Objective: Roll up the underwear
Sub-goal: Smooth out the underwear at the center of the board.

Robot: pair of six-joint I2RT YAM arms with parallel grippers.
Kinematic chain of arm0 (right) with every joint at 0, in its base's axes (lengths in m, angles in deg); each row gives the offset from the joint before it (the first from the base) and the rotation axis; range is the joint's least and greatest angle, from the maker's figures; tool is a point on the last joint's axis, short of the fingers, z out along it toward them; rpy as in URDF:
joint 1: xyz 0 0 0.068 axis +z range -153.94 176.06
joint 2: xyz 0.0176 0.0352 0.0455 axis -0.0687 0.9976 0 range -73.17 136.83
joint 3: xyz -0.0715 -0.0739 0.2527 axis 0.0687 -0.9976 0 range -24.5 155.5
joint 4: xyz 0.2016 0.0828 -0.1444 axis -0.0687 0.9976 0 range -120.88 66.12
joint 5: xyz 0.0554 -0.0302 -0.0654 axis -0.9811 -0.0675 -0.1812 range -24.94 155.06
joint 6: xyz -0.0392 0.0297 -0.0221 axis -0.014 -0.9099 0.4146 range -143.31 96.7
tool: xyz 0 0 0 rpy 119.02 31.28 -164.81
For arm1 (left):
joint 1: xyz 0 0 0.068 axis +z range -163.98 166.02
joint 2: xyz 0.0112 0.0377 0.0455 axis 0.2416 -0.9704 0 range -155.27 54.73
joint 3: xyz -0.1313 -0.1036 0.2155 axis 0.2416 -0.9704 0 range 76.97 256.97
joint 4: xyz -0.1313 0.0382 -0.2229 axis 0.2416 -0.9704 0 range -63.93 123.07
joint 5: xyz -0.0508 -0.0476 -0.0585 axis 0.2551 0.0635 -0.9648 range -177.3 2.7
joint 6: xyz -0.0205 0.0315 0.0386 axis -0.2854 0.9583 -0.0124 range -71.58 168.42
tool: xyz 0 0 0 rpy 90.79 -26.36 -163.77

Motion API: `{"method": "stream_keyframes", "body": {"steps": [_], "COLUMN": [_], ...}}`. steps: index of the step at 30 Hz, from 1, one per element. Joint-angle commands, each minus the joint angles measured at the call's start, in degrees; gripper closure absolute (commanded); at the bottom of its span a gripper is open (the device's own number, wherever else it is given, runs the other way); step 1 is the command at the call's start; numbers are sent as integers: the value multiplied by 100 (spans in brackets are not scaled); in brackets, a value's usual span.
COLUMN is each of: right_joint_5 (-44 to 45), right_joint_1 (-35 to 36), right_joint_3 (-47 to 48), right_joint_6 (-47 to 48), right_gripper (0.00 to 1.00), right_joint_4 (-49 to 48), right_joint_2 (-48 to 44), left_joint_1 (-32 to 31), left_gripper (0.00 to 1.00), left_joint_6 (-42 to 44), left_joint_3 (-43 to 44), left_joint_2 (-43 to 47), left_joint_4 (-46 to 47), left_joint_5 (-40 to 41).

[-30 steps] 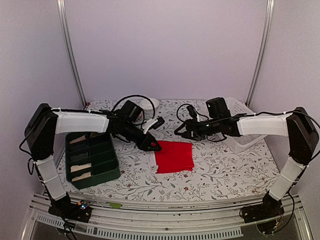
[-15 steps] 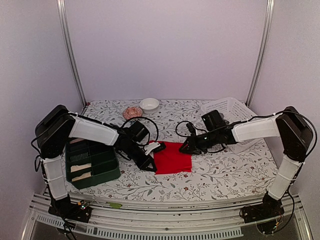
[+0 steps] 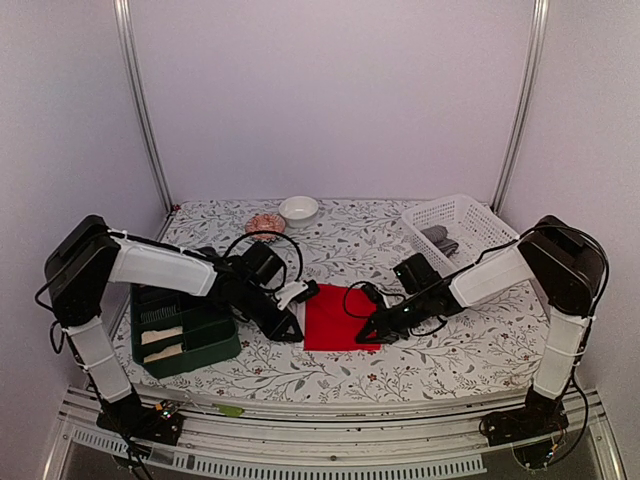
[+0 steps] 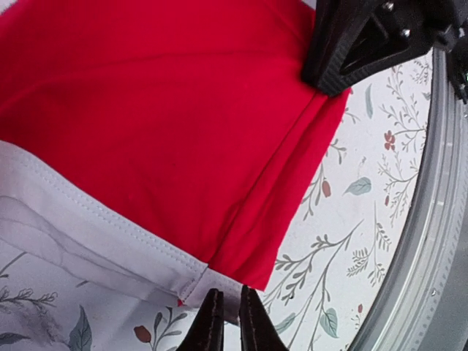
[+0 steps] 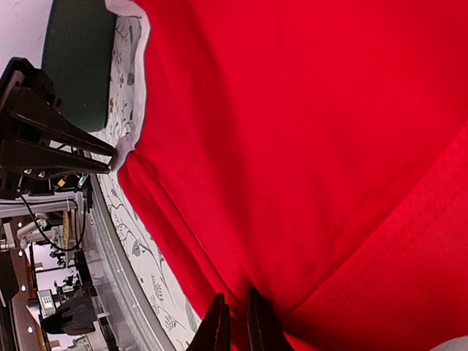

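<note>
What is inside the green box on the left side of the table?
The green box has compartments. Two near ones hold cream rolls. One behind them holds a grey thing, too small to identify. The left arm covers the far compartments.

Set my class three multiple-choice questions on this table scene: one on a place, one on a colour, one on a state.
1. The green tray lies: A) left of the red underwear; B) right of it; C) behind it.
2. The basket is: A) black; B) white; C) blue.
3. The red underwear is: A) rolled; B) spread flat; C) hanging.
Answers: 1 A, the tray sits on its left side; 2 B, its lattice is white; 3 B, it lies open, no roll formed.
</note>
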Motion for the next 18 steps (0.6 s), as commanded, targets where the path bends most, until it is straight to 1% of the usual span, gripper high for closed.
{"method": "stream_keyframes", "body": {"steps": [1, 2, 3, 5, 6, 8, 11, 13, 15, 16, 18], "right_joint_5": [-52, -39, -10, 98, 181, 329, 405, 335, 227, 196, 171], "right_joint_1": [100, 106, 108, 106, 106, 108, 111, 106, 109, 106, 109], "right_joint_3": [-302, -314, -327, -310, -310, -296, -313, -234, -104, -29, 129], "right_joint_6": [480, 529, 631, 794, 936, 1104, 1332, 1447, 1505, 1568, 1686], "right_gripper": [88, 87, 87, 87, 87, 87, 86, 84, 83, 82, 82], "right_joint_4": [193, 211, 302, 506, 622, 908, 1095, 1155, 1189, 1231, 1349], "right_joint_2": [375, 404, 436, 478, 478, 432, 316, 310, 328, 341, 346], "left_joint_1": [-11, -25, -39, -139, -207, -356, -649, -868, -1160, -1332, -1456], "left_gripper": [88, 88, 85, 74, 70, 67, 65, 60, 56, 55, 55], "left_joint_6": [-143, -111, -58, 131, 245, 588, 1233, 1698, 2157, 2335, 2532], "left_joint_3": [-118, -132, -145, -222, -324, -559, -1037, -1293, -1341, -1291, -1066], "left_joint_2": [356, 391, 485, 759, 921, 1244, 1678, 1847, 1821, 1727, 1435], "left_joint_4": [158, 154, 146, 297, 449, 747, 1259, 1577, 1647, 1654, 1609], "left_joint_5": [98, 158, 246, 438, 527, 649, 985, 1021, 1241, 1430, 1693]}}
